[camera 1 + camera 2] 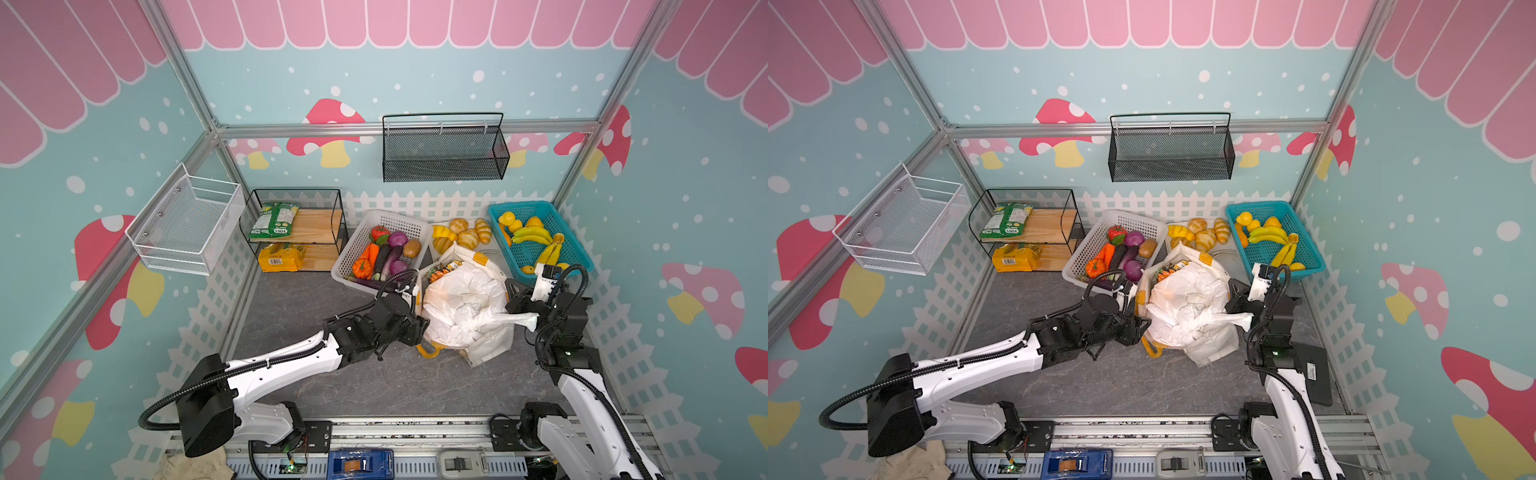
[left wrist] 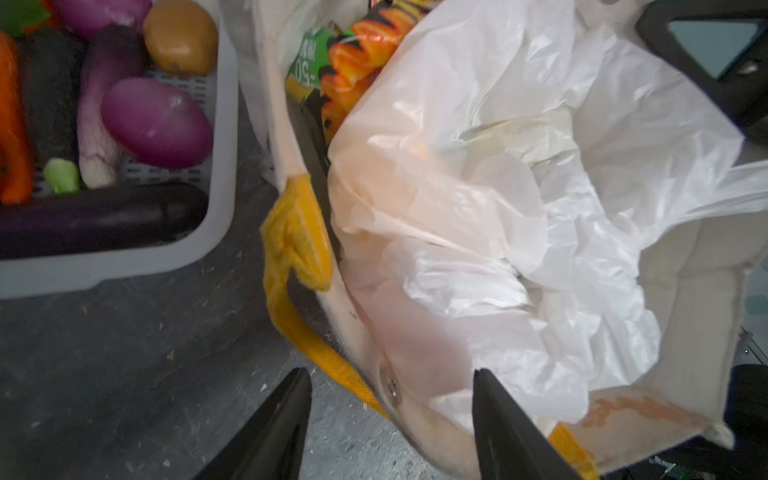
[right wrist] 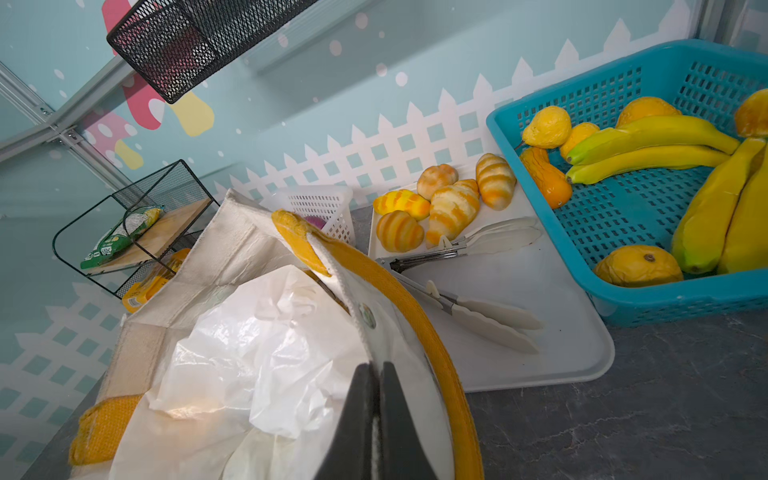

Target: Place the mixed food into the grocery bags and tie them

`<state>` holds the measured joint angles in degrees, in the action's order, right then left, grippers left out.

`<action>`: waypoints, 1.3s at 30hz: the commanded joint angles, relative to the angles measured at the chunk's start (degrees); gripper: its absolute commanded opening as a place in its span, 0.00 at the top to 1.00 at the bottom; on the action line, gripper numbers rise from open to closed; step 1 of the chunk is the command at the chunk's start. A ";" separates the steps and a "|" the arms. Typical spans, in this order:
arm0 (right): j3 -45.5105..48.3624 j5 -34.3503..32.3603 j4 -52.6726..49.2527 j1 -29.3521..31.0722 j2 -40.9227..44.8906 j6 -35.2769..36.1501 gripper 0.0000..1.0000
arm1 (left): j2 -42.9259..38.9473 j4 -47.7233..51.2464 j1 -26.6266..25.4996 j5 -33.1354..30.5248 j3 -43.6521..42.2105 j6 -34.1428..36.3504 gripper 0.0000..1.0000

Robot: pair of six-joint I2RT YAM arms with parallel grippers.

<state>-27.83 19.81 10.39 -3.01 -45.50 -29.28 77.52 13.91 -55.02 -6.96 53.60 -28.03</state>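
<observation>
A crinkly white plastic bag (image 1: pixel 465 303) (image 2: pixel 540 166) sits stuffed inside the cream canvas tote (image 1: pixel 486 349) (image 3: pixel 232 249), and one loop of it trails right over my right arm. A yellow-and-dark patterned snack packet (image 1: pixel 442 272) (image 2: pixel 357 62) pokes out at the tote's far side. My left gripper (image 1: pixel 422 326) (image 2: pixel 388 374) stands open, its fingers either side of the tote's near-left rim and yellow handle (image 2: pixel 299 249). On the tote's right rim my right gripper (image 1: pixel 512 297) (image 3: pixel 376 365) is shut, with a thin cream edge pinched between the jaws. Round yellow toy fruits (image 1: pixel 507 218) lie in the teal basket.
A white basket (image 1: pixel 353 249) of vegetables stands just left of the tote. Bread toys and tongs lie on a white tray (image 3: pixel 561 332) behind it, and the teal basket (image 1: pixel 582 253) is at the back right. A wire shelf (image 1: pixel 291 224) with green packets stands at the back left.
</observation>
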 commanded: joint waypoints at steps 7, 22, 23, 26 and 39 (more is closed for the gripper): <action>1.72 1.29 -0.30 -0.16 0.50 -0.34 1.00 | 5.02 -2.74 2.31 1.85 2.18 -6.42 0.59; -1.67 5.99 -5.10 -0.12 4.76 1.22 1.00 | -6.66 -6.02 6.58 14.29 -0.25 -6.62 1.00; -1.78 6.71 -5.91 0.02 5.58 1.39 1.00 | -7.21 -6.23 7.33 15.89 -0.31 -7.01 1.00; -2.53 6.93 -9.50 0.10 7.66 3.86 0.82 | -7.11 -5.92 9.24 18.16 -0.51 -7.21 1.00; -18.52 0.21 -24.29 6.38 6.15 18.65 0.40 | -2.16 -8.02 10.38 21.09 0.04 -6.80 1.00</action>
<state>-43.11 20.56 -7.70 0.58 -36.99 -16.08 74.46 7.77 -44.91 12.49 52.64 -34.68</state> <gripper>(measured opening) 0.606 0.048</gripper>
